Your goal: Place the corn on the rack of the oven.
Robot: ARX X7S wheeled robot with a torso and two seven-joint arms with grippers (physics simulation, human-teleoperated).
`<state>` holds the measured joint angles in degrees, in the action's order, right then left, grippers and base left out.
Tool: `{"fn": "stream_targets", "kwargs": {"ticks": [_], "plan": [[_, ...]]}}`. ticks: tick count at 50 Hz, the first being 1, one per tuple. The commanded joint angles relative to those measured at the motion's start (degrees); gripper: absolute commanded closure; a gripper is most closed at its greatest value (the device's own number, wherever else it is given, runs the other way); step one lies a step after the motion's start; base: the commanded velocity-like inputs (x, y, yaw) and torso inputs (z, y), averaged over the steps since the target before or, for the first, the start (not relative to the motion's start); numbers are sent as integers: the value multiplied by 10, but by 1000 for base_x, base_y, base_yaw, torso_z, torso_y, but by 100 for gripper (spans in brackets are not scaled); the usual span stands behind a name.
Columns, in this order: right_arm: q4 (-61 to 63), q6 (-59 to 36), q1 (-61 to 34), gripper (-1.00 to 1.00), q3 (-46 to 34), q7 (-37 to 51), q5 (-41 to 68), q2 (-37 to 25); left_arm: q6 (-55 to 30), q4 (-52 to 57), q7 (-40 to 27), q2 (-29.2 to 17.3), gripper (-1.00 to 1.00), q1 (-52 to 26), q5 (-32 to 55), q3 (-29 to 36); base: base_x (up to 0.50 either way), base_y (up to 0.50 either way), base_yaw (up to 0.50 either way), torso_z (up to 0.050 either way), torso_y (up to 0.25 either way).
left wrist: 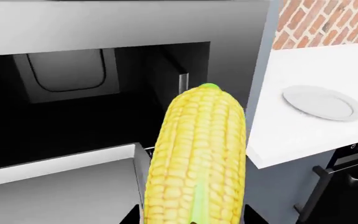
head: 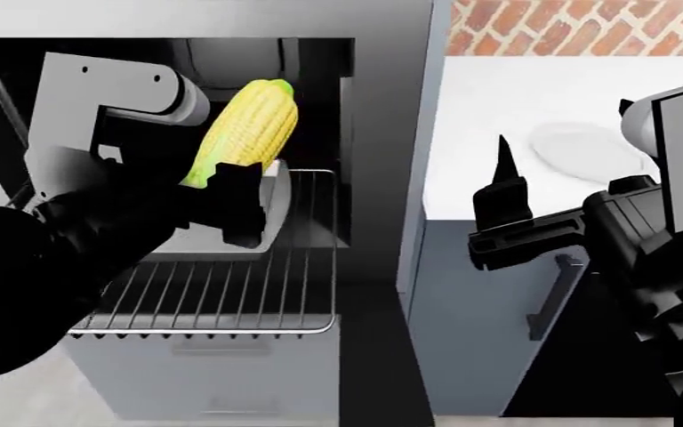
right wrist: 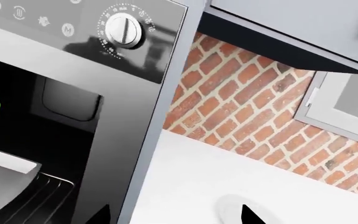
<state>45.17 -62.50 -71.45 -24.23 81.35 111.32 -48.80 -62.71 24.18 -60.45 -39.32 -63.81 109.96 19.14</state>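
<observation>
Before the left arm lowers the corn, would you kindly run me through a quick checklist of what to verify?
1. Corn held by the left tool: ok, clamped near its lower end.
2. Oven open: ok, the black cavity shows.
3. Rack pulled out and reachable: ok.
4. Free bars to set the corn on: ok, open bars at the front and beside the grey tray; under the arm, cannot tell.
5. Corn above the rack: ok, though over the tray end.
6. Right tool out of the way: ok, over by the counter.
</observation>
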Motion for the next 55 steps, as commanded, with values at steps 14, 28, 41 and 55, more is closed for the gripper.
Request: {"fn": "stream_targets", "kwargs": {"ticks": [14,28,41,55], "plan": [[4,7,8,-100,-2,-13,-15,-6,11,-3,0,-1,100,-6,-7,2,-1,500,0,1,1],[7,9,10,-100,-4,-17,-19,-10,14,0,6,-2,100,-5,-14,3,-1,500,0,0,1],[6,12,23,-100,2,-39,-46,-8,7,-53,41,29,100,-8,-73,30,0,148,0,0,1],[13,19,37,-100,10,-52,-59,-16,2,-162,99,83,100,-45,-144,77,0,0,0,0,1]]}}
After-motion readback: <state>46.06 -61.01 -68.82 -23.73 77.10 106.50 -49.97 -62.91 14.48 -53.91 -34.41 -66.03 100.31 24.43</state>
